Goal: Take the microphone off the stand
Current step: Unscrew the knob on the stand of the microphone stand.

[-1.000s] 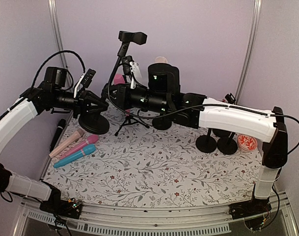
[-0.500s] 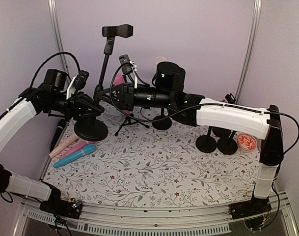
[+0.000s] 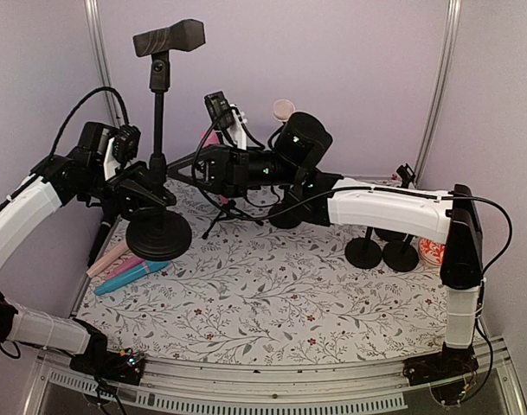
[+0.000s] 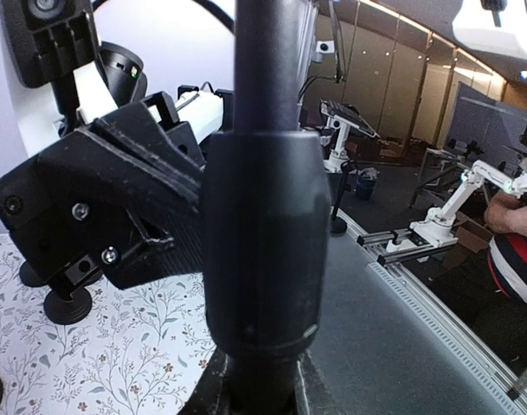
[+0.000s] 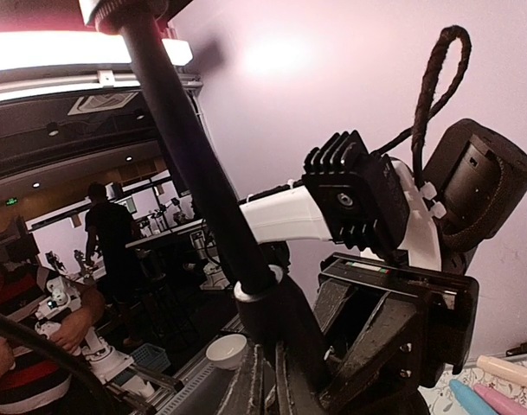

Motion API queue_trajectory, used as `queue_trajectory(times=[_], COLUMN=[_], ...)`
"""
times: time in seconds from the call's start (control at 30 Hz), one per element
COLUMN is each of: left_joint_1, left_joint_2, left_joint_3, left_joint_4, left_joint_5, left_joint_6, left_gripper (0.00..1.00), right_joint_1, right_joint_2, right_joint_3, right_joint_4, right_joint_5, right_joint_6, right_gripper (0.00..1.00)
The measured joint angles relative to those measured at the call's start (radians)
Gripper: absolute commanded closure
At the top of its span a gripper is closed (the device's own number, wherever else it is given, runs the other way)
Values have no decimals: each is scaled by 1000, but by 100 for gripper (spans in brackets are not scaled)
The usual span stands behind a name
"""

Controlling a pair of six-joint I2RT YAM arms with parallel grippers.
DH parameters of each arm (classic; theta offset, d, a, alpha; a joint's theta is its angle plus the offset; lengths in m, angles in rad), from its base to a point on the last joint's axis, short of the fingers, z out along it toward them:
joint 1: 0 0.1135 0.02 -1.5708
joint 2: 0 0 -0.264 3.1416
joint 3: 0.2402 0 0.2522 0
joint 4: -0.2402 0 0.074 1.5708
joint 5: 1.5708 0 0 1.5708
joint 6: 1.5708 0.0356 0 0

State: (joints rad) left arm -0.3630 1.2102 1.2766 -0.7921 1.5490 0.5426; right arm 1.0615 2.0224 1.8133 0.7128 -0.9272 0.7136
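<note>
The stand (image 3: 157,121) had been swung from a lean to upright, its pole clamped in the closed left gripper (image 3: 149,185), not the right gripper (image 3: 175,161). The microphone (image 3: 169,38) clip, high above both, sat empty.

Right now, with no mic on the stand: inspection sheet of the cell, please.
Surface: floral-print mat, lying flat.
Job's things: empty microphone clip sits crosswise on top of the round-base stand; pole near upright.
Clutter: coloured microphones lying at left; black microphone at the mat edge; tripod stand; small round-base stands; red-white disc.
Grippers: left gripper shut on the stand's pole; right gripper shut, empty.
Cables: black cable looped above the left arm; another cable by the right arm's elbow.
Surroundings: lilac walls; person in a striped shirt outside the cell.
</note>
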Motion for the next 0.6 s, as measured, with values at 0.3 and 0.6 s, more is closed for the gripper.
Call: queue_trajectory(times=[0.3, 0.6], left_joint_1=[17, 29], left_joint_2=[5, 34], left_joint_3=[0, 2], left_joint_4=[-13, -21], left_joint_5=[-4, -127], left_joint_6=[7, -10], left_gripper=[100, 100], right_joint_1=[1, 66], right_joint_2=[-24, -92], right_joint_3=[-8, -23], right_joint_4=[-31, -443], right_joint_5=[-1, 525], right_joint_6=[-38, -245], right_gripper=[25, 24])
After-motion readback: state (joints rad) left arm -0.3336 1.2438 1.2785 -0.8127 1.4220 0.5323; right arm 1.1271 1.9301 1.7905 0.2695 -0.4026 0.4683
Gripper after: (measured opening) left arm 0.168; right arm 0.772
